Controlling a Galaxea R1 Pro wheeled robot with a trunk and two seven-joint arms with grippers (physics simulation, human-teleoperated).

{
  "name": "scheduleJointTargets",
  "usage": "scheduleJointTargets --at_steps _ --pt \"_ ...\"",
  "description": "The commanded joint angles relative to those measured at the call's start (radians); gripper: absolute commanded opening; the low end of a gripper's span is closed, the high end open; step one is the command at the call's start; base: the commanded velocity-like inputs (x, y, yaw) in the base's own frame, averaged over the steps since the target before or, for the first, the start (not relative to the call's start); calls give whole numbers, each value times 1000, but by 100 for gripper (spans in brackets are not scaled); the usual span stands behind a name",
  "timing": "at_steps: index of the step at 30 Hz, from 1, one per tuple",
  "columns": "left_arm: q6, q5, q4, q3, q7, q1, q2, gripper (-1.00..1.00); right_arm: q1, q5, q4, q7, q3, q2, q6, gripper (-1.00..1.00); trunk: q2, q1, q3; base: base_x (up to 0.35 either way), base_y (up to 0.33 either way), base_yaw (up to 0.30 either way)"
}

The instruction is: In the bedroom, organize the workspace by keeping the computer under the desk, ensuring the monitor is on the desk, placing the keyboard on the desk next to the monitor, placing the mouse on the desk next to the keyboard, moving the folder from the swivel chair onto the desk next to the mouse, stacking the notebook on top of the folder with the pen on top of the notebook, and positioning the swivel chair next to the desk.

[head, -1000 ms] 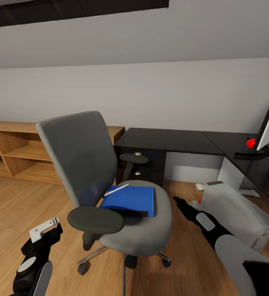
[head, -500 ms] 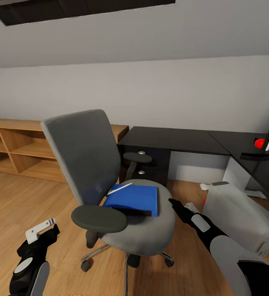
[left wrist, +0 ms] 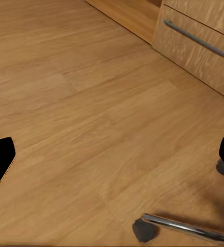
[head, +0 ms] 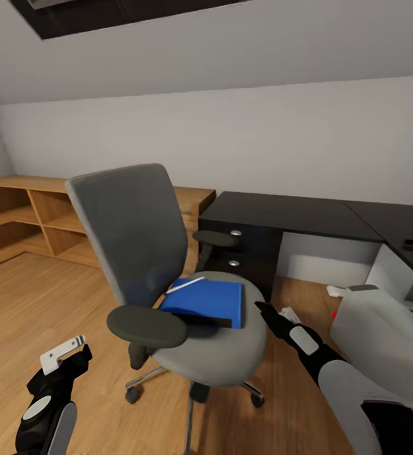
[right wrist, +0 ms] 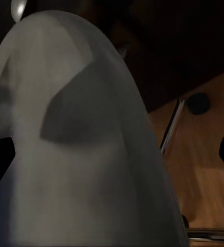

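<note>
One blue folder (head: 205, 302) lay on your swivel chair (head: 168, 284).
Your right gripper (head: 263, 311) hovered beside its seat, fingers spread; left gripper (head: 64, 357) likewise spread.

Setting: home office corner under a sloped white ceiling. Wood plank floor (head: 36, 297), open light-wood shelving (head: 17, 215), glossy black L-shaped worktop (head: 295, 212) with drawer unit, grey swivel chair (head: 168, 272), computer (head: 389, 341) tower.

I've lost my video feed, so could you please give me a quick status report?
Both grippers open, empty; right gripper at the swivel chair seat edge. Folder on the seat, white pen on it. Near armrest beside folder.
</note>
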Motion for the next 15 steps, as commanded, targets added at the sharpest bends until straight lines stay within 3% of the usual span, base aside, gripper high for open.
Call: scheduleJointTargets --at_steps 1,15 --pt "3 9 -1 0 4 -1 -1 100 0 -3 33 2 9 1 5 100 0 0 -2 0 0 210" --pt "3 9 -1 -4 3 -1 -2 100 0 -3 31 8 9 0 5 100 0 0 -17 0 0 208"
